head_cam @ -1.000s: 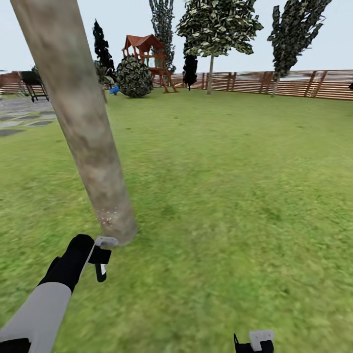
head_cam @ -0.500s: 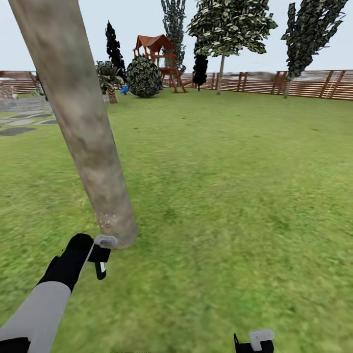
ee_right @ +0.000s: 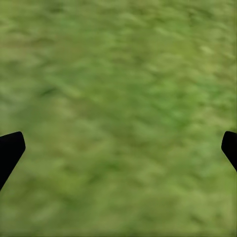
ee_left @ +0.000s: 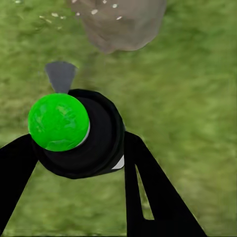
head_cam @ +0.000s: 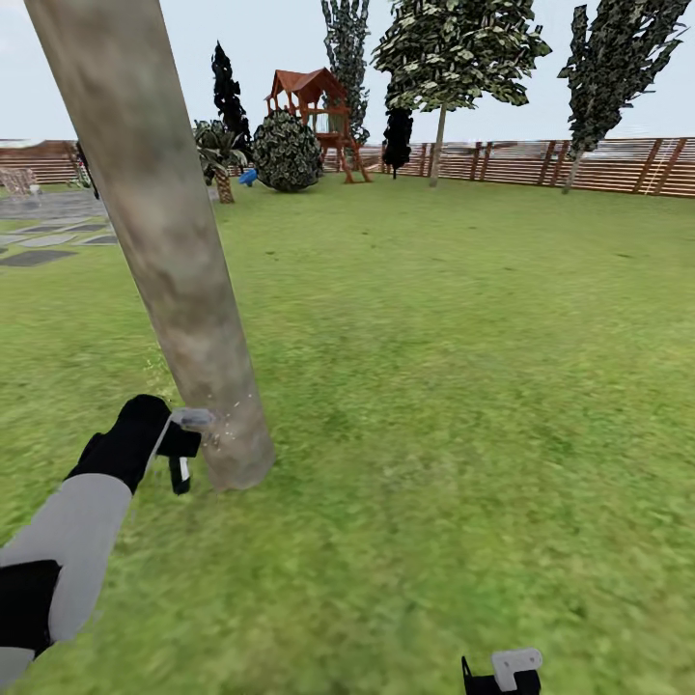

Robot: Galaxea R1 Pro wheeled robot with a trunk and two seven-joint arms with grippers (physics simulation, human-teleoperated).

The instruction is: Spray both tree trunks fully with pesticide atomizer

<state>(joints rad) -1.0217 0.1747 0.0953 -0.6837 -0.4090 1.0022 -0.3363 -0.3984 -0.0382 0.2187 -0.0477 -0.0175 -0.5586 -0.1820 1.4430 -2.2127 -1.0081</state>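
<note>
The left gripper (head_cam: pixel 179 446) is clamped on the pesticide atomizer (ee_left: pixel 79 133), a small dark round-bodied sprayer with a bright green cap and a small white mark on its side. In the left wrist view the two black fingers (ee_left: pixel 148 197) press against the dark body from either side, and a grey nozzle juts forward from it toward the foot of the tree trunk (head_cam: pixel 169 241), a thick column of blotchy grey-brown bark. The sprayer is held low and just beside the trunk's base, seemingly so that the spray lands on the bark and not on the lawn. Pale specks hang in front of the bark near the nozzle in both views, which suggests spraying is under way at the lowest part of the trunk. Most of the trunk above would then remain to be covered, along with the second tree.

The right gripper (head_cam: pixel 502 671) hangs low over the floor (head_cam: pixel 463 386), the blurry green grass, well apart from the trunk. In the right wrist view its two dark fingertips (ee_right: pixel 10 150) stand spread wide with nothing between them, so this arm looks parked out of the way.

At the far edge of the lawn runs a brown fence of horizontal wooden slats (head_cam: pixel 598 164), with a red-roofed wooden play tower (head_cam: pixel 314 121) in front of it.

No brand, label or readable writing shows; the white mark is too small to make out.
</note>
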